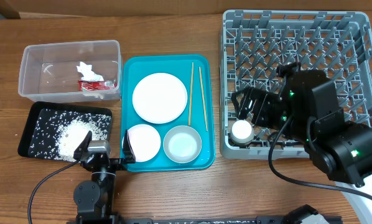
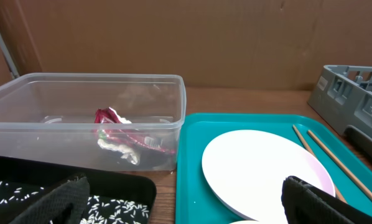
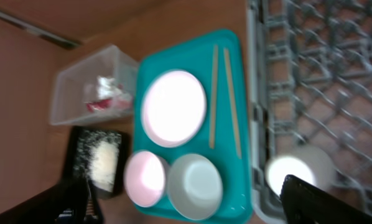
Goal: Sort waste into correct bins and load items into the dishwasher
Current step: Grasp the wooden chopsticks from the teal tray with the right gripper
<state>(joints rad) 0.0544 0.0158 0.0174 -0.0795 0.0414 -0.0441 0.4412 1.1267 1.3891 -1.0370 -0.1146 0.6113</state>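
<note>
Right now the cup [image 1: 241, 130] sits in the rack's [image 1: 360, 25] near-left corner, toward the counter's right edge. The right gripper [image 3: 186, 186] hangs well above it, fingers spread wide, holding nothing. Only a thin strip of wood separates the rack's left wall from the teal tray [image 1: 201, 163] at mid-counter. On that tray there's one plate [image 1: 159, 97] on the far half, two bowls side by side on the near half, white [image 1: 142, 140] and grey [image 1: 182, 143], and two chopsticks [image 1: 191, 93] along the right rim. At the far-left corner, the tub [image 1: 33, 68] holds one wrapper [image 1: 96, 85] and one tissue [image 1: 88, 71]. Just nearer, the black tray [image 1: 33, 118] carries rice [image 1: 71, 137], heaped and scattered. At the near edge, the left gripper [image 1: 106, 144] is spread too, spanning the gap between the two trays.
</note>
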